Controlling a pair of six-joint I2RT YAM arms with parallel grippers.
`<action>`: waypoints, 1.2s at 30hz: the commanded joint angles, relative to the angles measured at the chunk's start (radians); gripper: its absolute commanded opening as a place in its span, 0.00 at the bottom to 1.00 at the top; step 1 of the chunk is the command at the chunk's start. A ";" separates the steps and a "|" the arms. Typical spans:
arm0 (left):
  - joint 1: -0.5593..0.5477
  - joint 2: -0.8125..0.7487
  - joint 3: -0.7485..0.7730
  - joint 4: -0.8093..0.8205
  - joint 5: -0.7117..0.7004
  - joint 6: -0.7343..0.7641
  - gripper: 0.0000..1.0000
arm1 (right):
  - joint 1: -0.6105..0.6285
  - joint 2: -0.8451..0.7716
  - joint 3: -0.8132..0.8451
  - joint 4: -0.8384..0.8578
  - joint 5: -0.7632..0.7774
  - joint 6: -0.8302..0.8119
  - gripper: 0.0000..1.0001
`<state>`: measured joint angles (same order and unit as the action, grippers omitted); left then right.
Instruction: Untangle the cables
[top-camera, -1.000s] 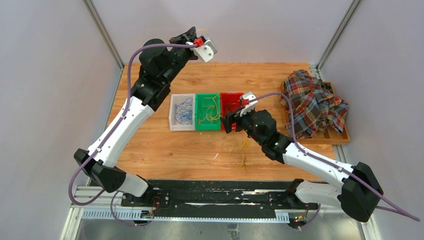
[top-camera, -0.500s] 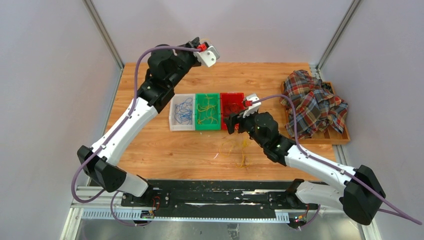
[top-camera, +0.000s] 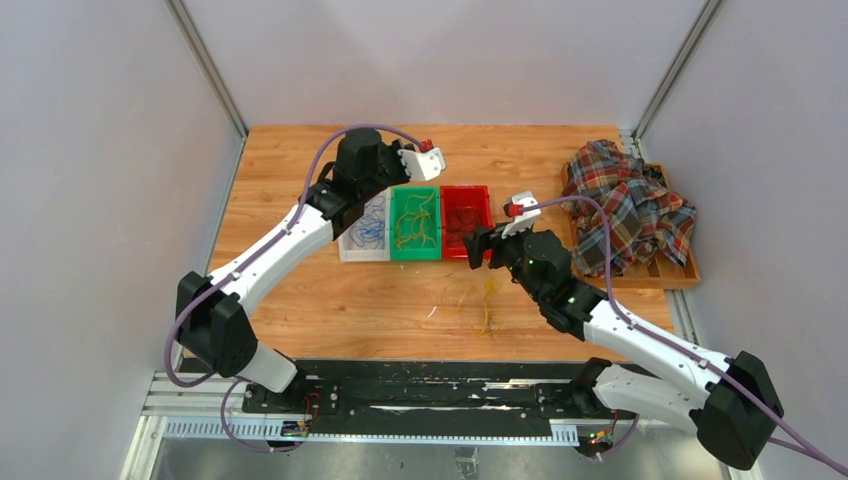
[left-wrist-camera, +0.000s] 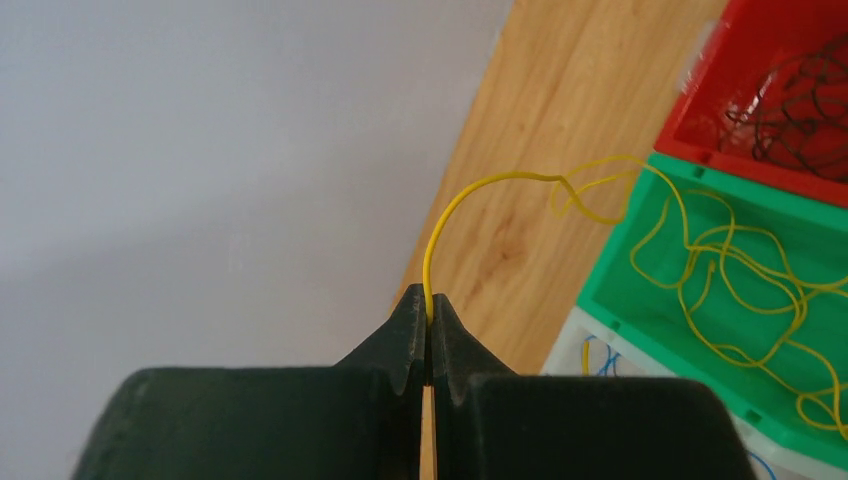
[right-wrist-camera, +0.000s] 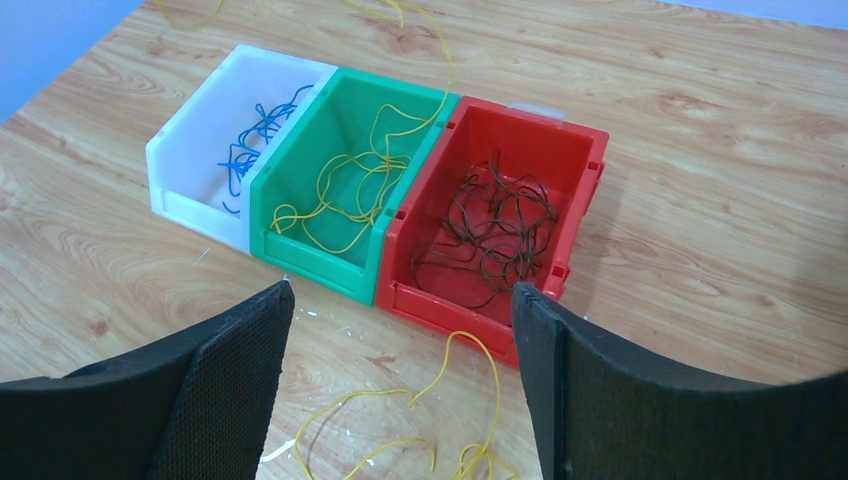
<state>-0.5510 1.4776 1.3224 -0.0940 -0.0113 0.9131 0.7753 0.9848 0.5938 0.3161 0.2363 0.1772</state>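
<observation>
Nearest, on the wooden bench (top-camera: 300, 300): loose tangle of thin yellow cables (right-wrist-camera: 472, 462). Above, right jaws spread wide, gripping nothing. Beyond, touching in a row: red plastic bin (right-wrist-camera: 450, 310) of dark cables (right-wrist-camera: 490, 225), green plastic bin (right-wrist-camera: 310, 265) of yellow cables (right-wrist-camera: 345, 195), white plastic bin (right-wrist-camera: 190, 185) of blue cables (right-wrist-camera: 250, 150). Farthest, left jaws clenched on a thin yellow cable (left-wrist-camera: 428, 270) trailing to the green bin.

The top camera looks down from above and behind my bases (top-camera: 268, 388) onto the whole worktop (top-camera: 300, 300). My left wrist camera peers closely past its fingers (left-wrist-camera: 405, 335) along the far edge. My right wrist camera faces the bins (right-wrist-camera: 310, 262) nearby. All three share those bins.
</observation>
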 joint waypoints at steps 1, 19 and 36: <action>0.005 0.022 -0.031 -0.068 -0.037 0.027 0.01 | -0.032 -0.014 -0.008 -0.035 0.028 0.040 0.79; -0.023 0.150 -0.066 -0.194 0.132 -0.104 0.00 | -0.071 -0.044 -0.003 -0.137 0.049 0.088 0.76; -0.046 0.372 0.022 -0.018 0.096 -0.116 0.00 | -0.092 -0.074 -0.033 -0.171 0.054 0.100 0.76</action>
<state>-0.5922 1.8271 1.3270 -0.1791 0.0944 0.7856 0.7040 0.9253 0.5777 0.1509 0.2676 0.2668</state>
